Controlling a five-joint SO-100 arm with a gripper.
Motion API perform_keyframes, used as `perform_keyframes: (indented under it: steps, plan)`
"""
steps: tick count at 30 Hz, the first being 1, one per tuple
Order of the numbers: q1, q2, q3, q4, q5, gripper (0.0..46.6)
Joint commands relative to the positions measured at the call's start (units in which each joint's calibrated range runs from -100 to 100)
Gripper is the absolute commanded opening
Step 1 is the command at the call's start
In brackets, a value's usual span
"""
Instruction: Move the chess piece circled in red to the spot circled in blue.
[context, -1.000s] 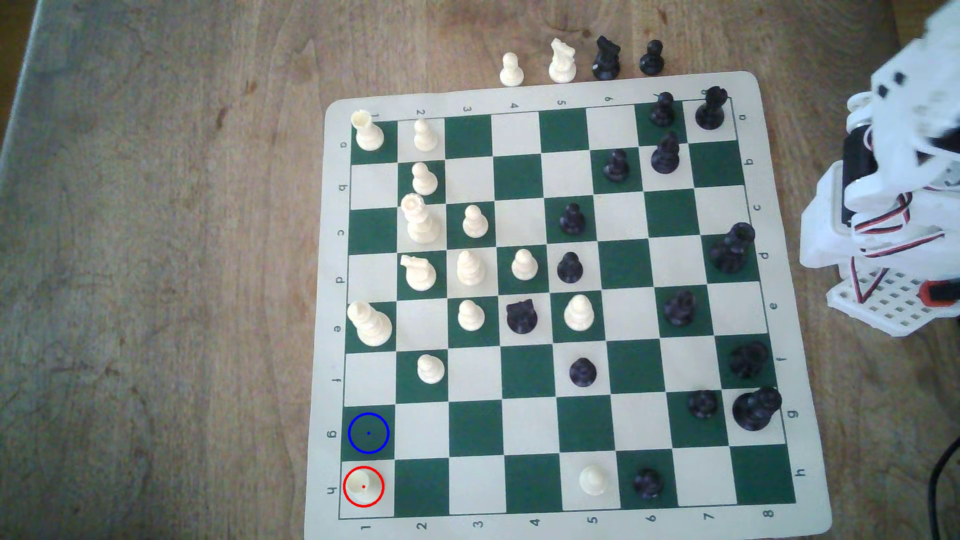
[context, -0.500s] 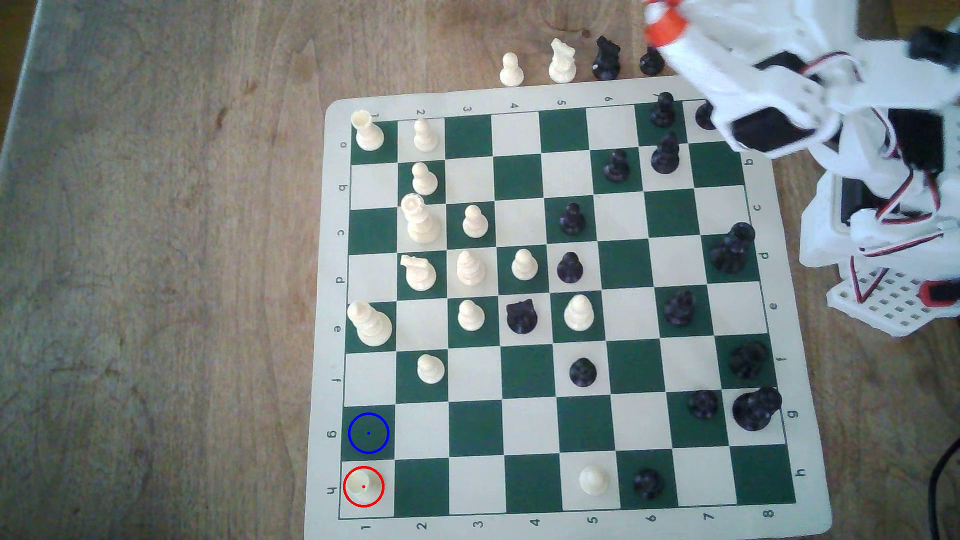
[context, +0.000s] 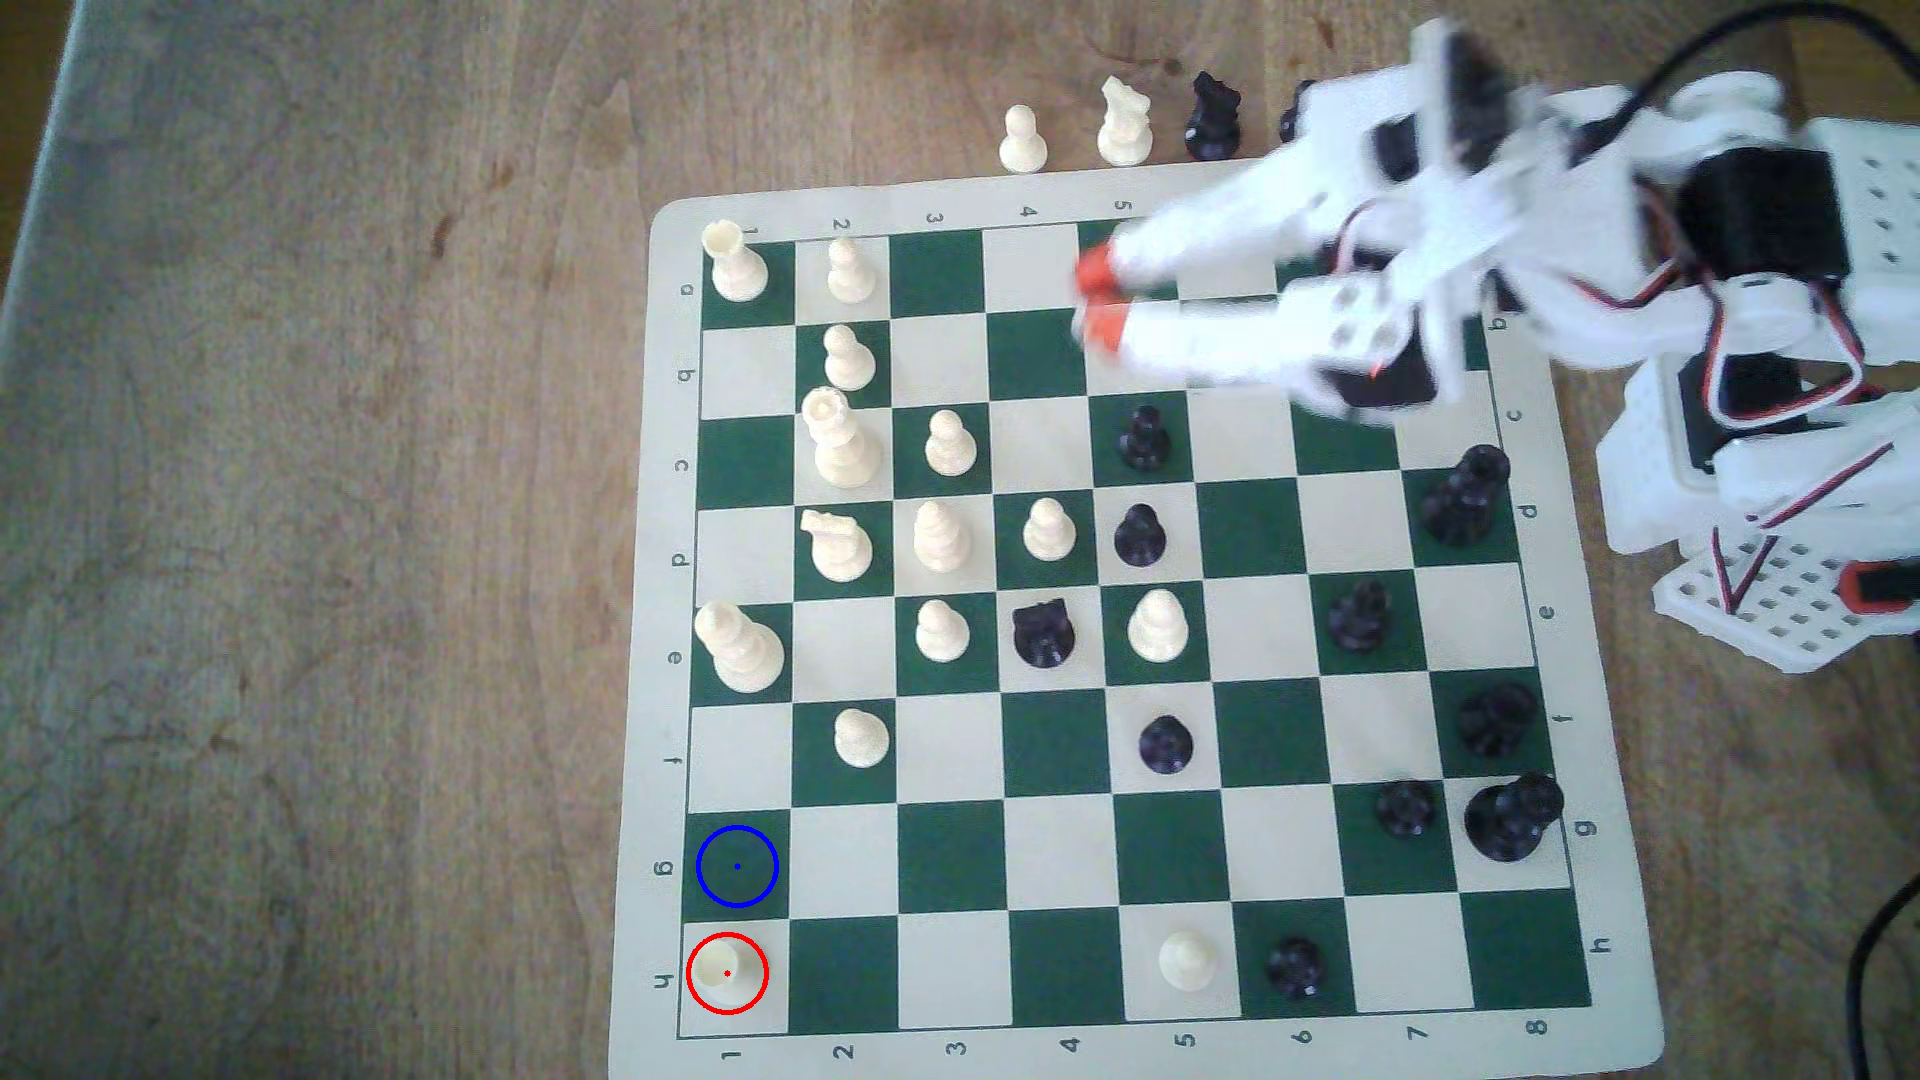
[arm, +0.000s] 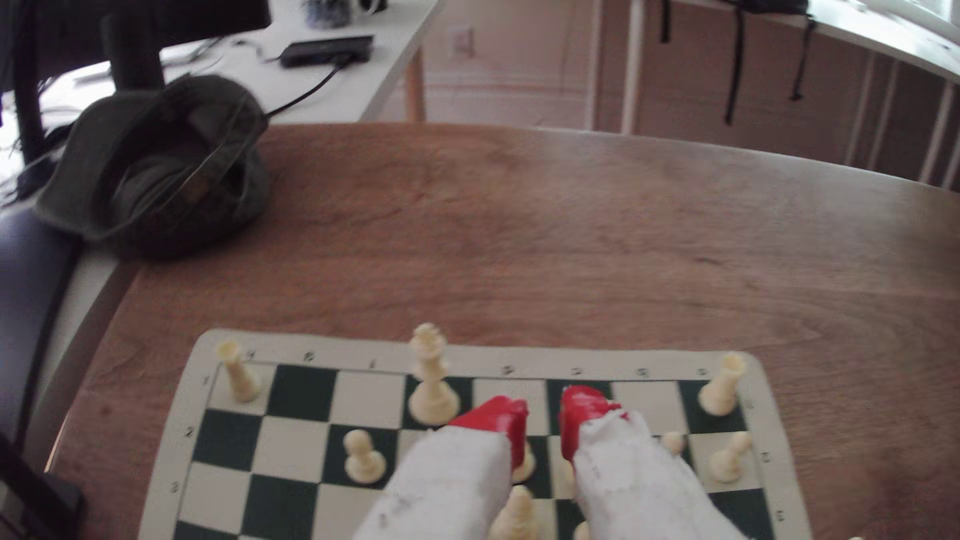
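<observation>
Nothing of the move is done yet. The rook (context: 726, 972) is sitting in its red circle on the corner square at the exterior view's lower left, and the blue-circled green square (context: 737, 866) just beside it is lying bare. The gripper (context: 1091, 301) is hanging over the board's far rows, well apart from the rook, its red-tipped fingers (arm: 496, 415) apart and gripping nothing. Reaching, grasping, lifting and placing are all left.

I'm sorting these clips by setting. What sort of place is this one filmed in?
Probably a home office or hobby room, not a lab. A roll-up chess mat lies on a wooden table, a cap is left on the table's edge, and a white desk with cabled electronics stands behind it.
</observation>
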Motion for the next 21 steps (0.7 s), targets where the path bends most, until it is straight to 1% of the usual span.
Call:
perform_keyframes:
  steps: [1,2,5,6,12,16,17,21]
  plan:
    - [-3.82,12.46,-14.0,0.45,-0.88,6.5]
    - [-4.52,14.75,-15.63,0.45,-0.93,7.1]
    - [-6.71,22.65,-21.25,0.45,-2.74,12.8]
    - [-7.5,25.28,-22.98,0.37,-3.13,13.8]
    - [-12.03,41.15,-33.4,-2.58,-3.22,14.0]
    - [-13.68,48.71,-38.75,-3.64,-2.93,14.0]
    - [-14.3,52.62,-41.38,-4.3,-2.88,14.0]
    - [-15.47,61.36,-48.0,-6.26,-2.88,14.0]
